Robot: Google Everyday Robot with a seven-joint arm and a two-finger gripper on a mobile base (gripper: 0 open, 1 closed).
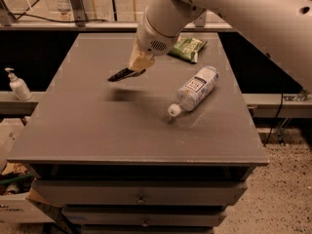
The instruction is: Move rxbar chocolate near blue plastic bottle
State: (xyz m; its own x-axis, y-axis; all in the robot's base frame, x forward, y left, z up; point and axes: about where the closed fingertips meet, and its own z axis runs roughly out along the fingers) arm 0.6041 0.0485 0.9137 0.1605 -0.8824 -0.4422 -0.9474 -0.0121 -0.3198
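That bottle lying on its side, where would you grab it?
Probably across its labelled middle, from above: the blue plastic bottle lies flat, round body widest there, cap narrow. The gripper, beside it above the table, holds the rxbar chocolate.

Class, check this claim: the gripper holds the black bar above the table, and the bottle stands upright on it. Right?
No. The camera view shows the bottle lying on its side on the table, not upright. The gripper does hold the black bar above the table.
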